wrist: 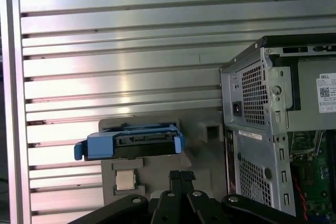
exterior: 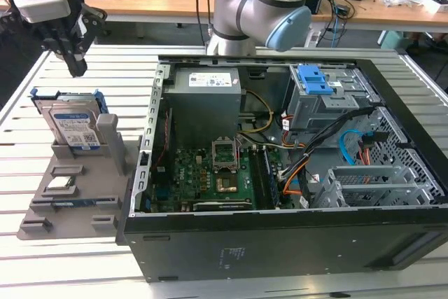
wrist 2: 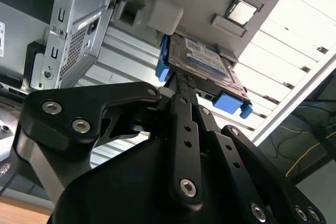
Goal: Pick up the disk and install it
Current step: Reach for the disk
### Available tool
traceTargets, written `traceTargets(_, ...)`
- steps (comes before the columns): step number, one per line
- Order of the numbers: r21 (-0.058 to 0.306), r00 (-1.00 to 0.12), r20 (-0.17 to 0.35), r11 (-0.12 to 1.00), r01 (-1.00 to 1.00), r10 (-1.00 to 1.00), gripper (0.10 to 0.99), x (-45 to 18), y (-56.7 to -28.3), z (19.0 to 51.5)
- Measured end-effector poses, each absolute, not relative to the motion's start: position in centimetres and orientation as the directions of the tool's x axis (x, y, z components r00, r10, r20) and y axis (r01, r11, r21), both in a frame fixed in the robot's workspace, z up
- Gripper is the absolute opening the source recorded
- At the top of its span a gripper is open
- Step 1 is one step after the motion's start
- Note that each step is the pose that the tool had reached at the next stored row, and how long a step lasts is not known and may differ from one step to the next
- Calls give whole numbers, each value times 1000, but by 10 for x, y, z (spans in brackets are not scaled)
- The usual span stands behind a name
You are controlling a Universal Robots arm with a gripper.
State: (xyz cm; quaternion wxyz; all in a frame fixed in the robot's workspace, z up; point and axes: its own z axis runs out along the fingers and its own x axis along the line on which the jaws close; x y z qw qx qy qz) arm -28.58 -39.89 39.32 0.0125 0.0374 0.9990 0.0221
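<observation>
The disk (exterior: 73,122) is a silver hard drive with a white-and-blue label and a blue plastic frame. It stands on edge in a slot of the grey holder tray (exterior: 42,211) at the exterior view's left. My gripper (exterior: 75,66) hangs above and slightly behind it, clear of it, with the fingers shut together and nothing between them. In the second wrist view the fingertips (wrist 2: 182,78) point toward the disk (wrist 2: 206,62). The first wrist view looks down on the disk's (wrist: 131,141) blue top edge beyond my gripper (wrist: 181,174).
A small square processor chip (exterior: 59,185) lies on the same tray. The open computer case (exterior: 280,239) sits to the exterior view's right, with a grey cage and its blue latch (exterior: 315,80) inside, plus cables and a motherboard (exterior: 210,173). The slatted metal table (exterior: 63,271) carries it all.
</observation>
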Motion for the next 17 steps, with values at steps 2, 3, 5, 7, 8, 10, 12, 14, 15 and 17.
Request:
traceTargets(2,45,-997,-23,996,74,75,106,-289,-399,393)
traceTargets(3,45,-997,-23,996,74,75,106,-292,-399,393)
traceTargets(5,45,-997,-23,996,74,75,106,-295,-399,393)
traceTargets(7,45,-997,-23,996,74,75,106,-300,-399,393)
traceTargets(8,45,-997,-23,996,74,75,106,-302,-399,393)
traceTargets(10,45,-997,-23,996,74,75,106,-307,-399,393)
traceTargets(12,45,-997,-23,996,74,75,106,-311,-399,393)
traceTargets(14,45,-997,-23,996,74,75,106,-314,-399,393)
traceTargets(15,45,-997,-23,996,74,75,106,-316,-399,393)
traceTargets(17,45,-997,-23,996,74,75,106,-321,-399,393)
